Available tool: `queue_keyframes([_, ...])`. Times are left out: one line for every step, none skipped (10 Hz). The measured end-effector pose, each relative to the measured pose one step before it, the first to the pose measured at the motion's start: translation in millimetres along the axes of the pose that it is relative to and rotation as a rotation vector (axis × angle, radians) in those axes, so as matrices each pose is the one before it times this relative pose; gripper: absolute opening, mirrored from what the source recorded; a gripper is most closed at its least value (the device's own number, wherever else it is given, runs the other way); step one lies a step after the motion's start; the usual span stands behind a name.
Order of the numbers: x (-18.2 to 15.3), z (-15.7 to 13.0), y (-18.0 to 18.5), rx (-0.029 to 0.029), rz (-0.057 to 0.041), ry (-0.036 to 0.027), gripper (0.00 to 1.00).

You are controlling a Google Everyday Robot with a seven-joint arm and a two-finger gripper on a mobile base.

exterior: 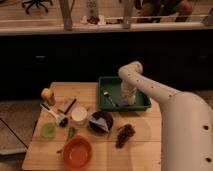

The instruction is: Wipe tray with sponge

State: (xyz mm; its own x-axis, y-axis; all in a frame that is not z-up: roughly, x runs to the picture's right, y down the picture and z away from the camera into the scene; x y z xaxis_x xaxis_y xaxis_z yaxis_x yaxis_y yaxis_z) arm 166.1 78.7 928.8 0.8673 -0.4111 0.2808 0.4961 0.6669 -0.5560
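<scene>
The dark green tray sits at the back right of the wooden table. My gripper reaches down into the tray, right of its middle. It is shut on the small pale blue-grey sponge, which rests on the tray floor. A small white utensil lies in the tray's left part. My white arm crosses over the tray's right rim.
In front of the tray stand a dark bowl with a bluish piece, a white cup, an orange bowl and a brown cluster. A white-handled brush, a green lid and a yellow-red fruit lie at the left.
</scene>
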Motion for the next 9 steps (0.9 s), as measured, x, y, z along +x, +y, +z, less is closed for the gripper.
queue_keyframes([14.65, 0.71, 8.64, -0.01178, 0.01304, 0.01184, 0.00])
queue_keyframes([22.52, 1.96, 9.96, -0.01258, 0.02981, 0.01614, 0.00])
queue_keyframes([17.96, 2.46, 3.05, -0.01039, 0.02614, 0.01928, 0.00])
queue_keyframes([13.37, 3.54, -4.63, -0.00695, 0.02630, 0.01333, 0.00])
queue_keyframes([7.43, 2.93, -6.89, -0.00595, 0.02020, 0.00446, 0.00])
queue_keyframes([8.17, 3.18, -12.79, -0.00227, 0.02239, 0.01056, 0.00])
queue_keyframes([0.36, 1.89, -5.27, 0.00145, 0.00332, 0.00079, 0.00])
queue_keyframes([-4.01, 0.31, -4.57, 0.00356, -0.00349, -0.00311, 0.00])
queue_keyframes([-8.75, -0.29, -2.54, 0.00289, -0.01288, -0.01280, 0.00])
